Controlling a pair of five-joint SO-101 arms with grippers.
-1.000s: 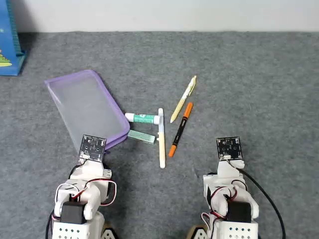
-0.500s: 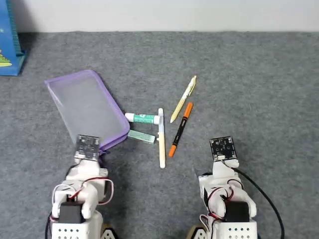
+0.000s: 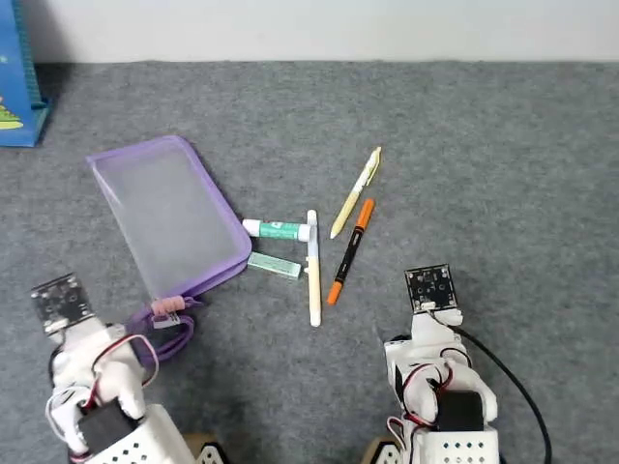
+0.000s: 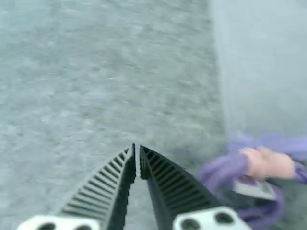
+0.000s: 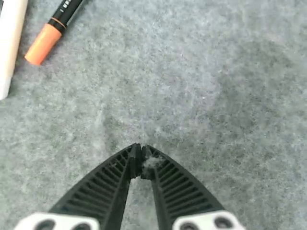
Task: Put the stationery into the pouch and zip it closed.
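Observation:
A purple mesh pouch [image 3: 169,217] lies left of centre, its purple strap and pink tag [image 3: 166,311] at the near corner. Right of it lie a green-and-white stick [image 3: 276,229], a mint eraser [image 3: 274,265], a white pen [image 3: 312,268], a yellow pen [image 3: 356,191] and an orange-black marker [image 3: 349,250]. My left gripper [image 4: 137,151] is shut and holds nothing, over bare carpet beside the strap and tag [image 4: 266,163]. My right gripper [image 5: 141,151] is shut and holds nothing, on the carpet short of the marker's orange end [image 5: 45,40] and the white pen [image 5: 9,28].
Grey carpet [image 3: 503,174] covers the table. A blue box [image 3: 17,87] stands at the far left edge. The left arm [image 3: 87,387] sits at the near left corner, the right arm [image 3: 435,377] at the near right.
The left arm has swung left, away from the pouch's near corner, uncovering the strap and pink tag. The right arm shifted slightly left, then held still.

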